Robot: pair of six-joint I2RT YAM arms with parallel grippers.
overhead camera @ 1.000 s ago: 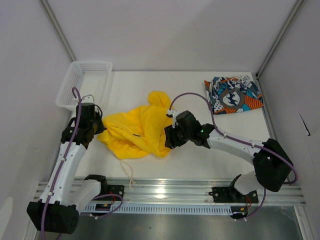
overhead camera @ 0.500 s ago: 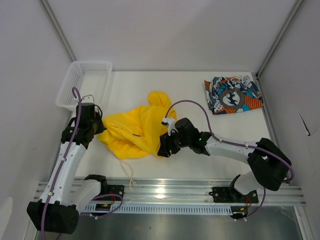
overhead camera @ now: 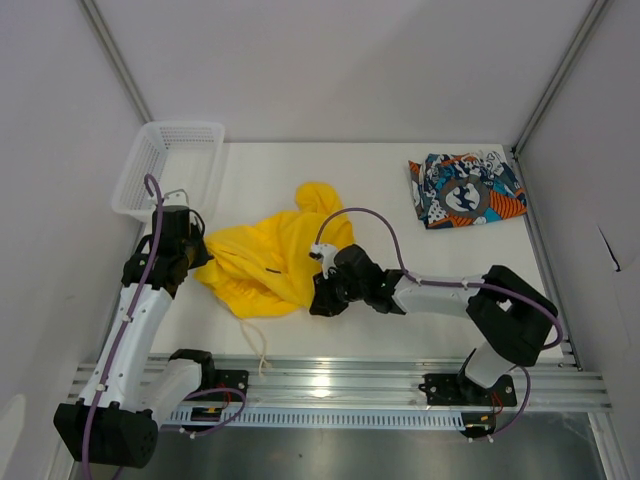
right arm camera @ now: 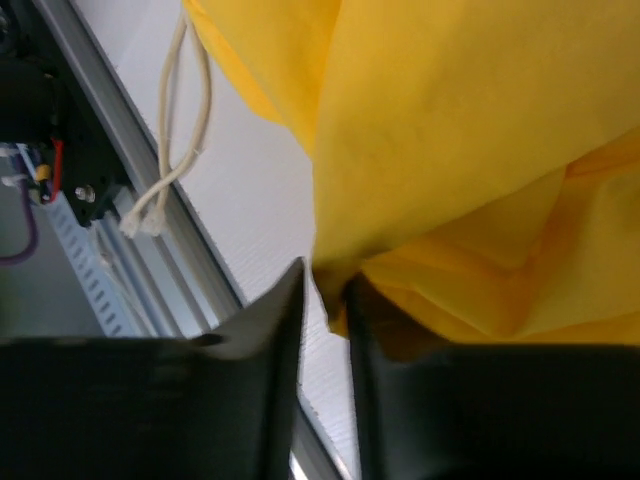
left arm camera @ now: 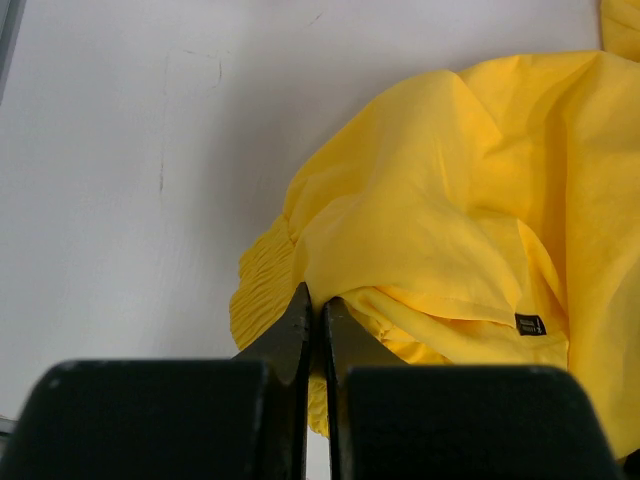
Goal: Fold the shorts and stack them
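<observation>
The yellow shorts [overhead camera: 275, 260] lie crumpled at the table's middle left, their white drawstring [overhead camera: 262, 350] trailing toward the near rail. My left gripper [overhead camera: 203, 258] is shut on the gathered waistband at their left edge [left arm camera: 315, 305]. My right gripper [overhead camera: 318, 300] is low at their near right corner. In the right wrist view its jaws [right arm camera: 325, 285] stand a narrow gap apart, with a fold of the yellow shorts [right arm camera: 450, 150] hanging into that gap. The printed shorts [overhead camera: 465, 190] lie folded at the far right corner.
A white mesh basket [overhead camera: 170, 165] stands at the far left, just behind the left arm. The aluminium rail [overhead camera: 330, 375] runs along the near edge, and the drawstring's ends [right arm camera: 175, 150] lie close to it. Walls close in on both sides.
My right gripper has slid left and nearer along the yellow shorts' near edge, and its jaws have narrowed around the fold. The left gripper has stayed still, shut on the waistband.
</observation>
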